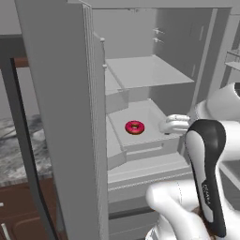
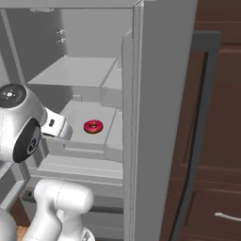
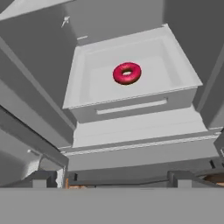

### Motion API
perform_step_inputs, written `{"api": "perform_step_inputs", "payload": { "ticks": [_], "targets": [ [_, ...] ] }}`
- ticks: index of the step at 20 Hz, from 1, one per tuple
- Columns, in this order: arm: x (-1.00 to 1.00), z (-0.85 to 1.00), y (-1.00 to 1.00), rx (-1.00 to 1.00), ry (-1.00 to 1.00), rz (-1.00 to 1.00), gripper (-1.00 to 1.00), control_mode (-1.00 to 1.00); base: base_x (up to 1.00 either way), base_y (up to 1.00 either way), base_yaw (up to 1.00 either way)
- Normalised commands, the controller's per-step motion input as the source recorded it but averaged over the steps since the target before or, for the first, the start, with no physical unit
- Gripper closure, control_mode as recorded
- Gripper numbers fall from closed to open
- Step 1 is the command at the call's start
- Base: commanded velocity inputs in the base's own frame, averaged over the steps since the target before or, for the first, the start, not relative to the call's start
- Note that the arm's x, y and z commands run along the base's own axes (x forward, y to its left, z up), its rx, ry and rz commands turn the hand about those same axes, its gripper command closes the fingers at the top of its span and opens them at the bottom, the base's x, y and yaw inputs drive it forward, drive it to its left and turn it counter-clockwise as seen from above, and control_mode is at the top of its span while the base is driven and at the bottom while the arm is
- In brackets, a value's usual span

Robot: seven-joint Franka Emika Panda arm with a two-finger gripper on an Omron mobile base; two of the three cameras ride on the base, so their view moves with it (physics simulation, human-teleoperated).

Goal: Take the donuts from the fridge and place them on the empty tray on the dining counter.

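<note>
The fridge (image 1: 183,42) stands open in front of me, all grey inside. A red-frosted donut (image 1: 135,127) (image 2: 93,126) (image 3: 127,73) lies flat near the middle of a shallow grey drawer bin (image 3: 87,74) at mid height. My gripper (image 3: 116,179) hovers in front of and above that bin, looking down into it, jaws open wide with nothing between them. The white hand (image 1: 176,124) sits just right of the bin, well short of the donut. The tray and the dining counter are out of view.
The fridge's open doors flank the arm: one at the left (image 1: 61,117), one at the right (image 2: 160,117). A bare shelf (image 1: 145,70) lies above the bin. Brown cabinets (image 2: 221,141) stand to the right, and a marbled worktop (image 1: 14,145) to the left.
</note>
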Motion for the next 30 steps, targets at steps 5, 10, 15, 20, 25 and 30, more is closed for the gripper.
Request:
{"api": "perform_step_inputs", "payload": {
  "ticks": [5, 10, 15, 20, 25, 30],
  "targets": [
    [0.53, -0.39, -0.11, -0.05, 0.03, 0.0, -1.0, -1.0, 0.0, 0.0, 0.0],
    [0.42, -0.75, -0.04, -0.24, -0.28, 0.02, -1.0, -1.0, 0.0, 0.0, 0.0],
    [0.73, -0.14, 0.0, -0.05, -0.02, 0.01, -1.0, -1.0, 0.0, 0.0, 0.0],
    [0.63, 0.0, 0.0, 0.0, 0.14, 0.01, -1.0, -1.0, 0.0, 0.0, 0.0],
    [0.53, -0.22, 0.25, -0.03, 0.03, 0.02, -1.0, -1.0, 0.0, 0.0, 0.0],
    [0.56, -0.46, 0.3, -0.07, -0.01, 0.07, -1.0, -1.0, 0.0, 0.0, 0.0]
  ]
}}
